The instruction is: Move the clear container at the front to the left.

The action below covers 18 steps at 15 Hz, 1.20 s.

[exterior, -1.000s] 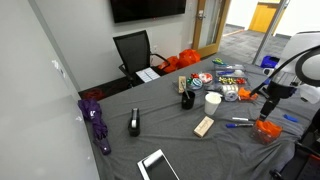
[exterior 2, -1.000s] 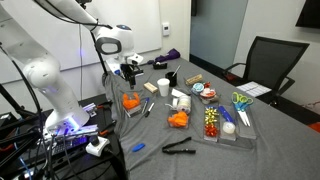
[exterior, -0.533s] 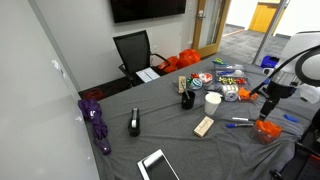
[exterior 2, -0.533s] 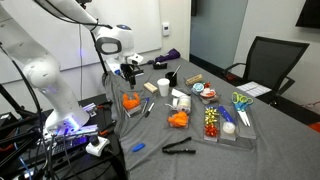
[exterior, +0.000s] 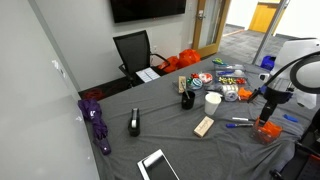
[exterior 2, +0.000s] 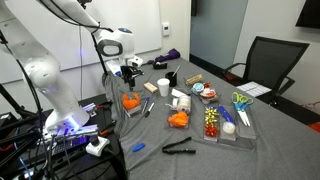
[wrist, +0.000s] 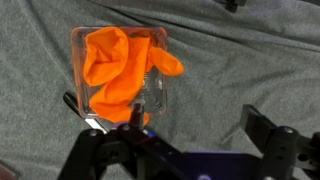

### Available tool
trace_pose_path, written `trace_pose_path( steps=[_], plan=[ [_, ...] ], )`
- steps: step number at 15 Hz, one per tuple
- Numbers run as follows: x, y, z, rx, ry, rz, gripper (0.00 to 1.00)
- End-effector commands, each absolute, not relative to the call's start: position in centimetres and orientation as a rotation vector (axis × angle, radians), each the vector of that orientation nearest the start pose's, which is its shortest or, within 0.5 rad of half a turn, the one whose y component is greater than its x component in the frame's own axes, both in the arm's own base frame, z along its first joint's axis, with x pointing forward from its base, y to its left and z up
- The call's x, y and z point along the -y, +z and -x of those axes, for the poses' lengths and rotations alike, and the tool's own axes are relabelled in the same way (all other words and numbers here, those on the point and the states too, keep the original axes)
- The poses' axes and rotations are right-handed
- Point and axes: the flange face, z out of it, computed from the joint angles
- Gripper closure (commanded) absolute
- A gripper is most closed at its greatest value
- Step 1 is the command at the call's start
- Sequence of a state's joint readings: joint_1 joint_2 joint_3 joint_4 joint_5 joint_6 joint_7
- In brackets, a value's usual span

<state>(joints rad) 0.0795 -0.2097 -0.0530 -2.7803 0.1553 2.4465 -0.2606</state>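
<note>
We see our hand (wrist: 185,150) spread wide and gripping nothing, hanging just above the small clear plastic tub of bright orange contents (wrist: 125,75), which sits on the grey cloth-covered counter (wrist: 250,50) near its edge.

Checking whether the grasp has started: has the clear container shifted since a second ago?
No. The clear container keeps its spot relative to the white cup; the end effector is above it.
</note>
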Motion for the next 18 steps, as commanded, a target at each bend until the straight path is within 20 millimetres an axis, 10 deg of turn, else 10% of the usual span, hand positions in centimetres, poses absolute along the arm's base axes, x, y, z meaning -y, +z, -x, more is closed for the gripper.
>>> trace_pose_path(
  steps=[1, 14, 18],
  plan=[
    [-1.9, 24.4, -36.7, 0.325, 0.189, 3.023, 0.00],
    [-2.7, 18.7, -36.8, 0.521, 0.184, 3.046, 0.00],
    [-2.7, 17.6, -36.8, 0.554, 0.165, 3.046, 0.41]
  ],
)
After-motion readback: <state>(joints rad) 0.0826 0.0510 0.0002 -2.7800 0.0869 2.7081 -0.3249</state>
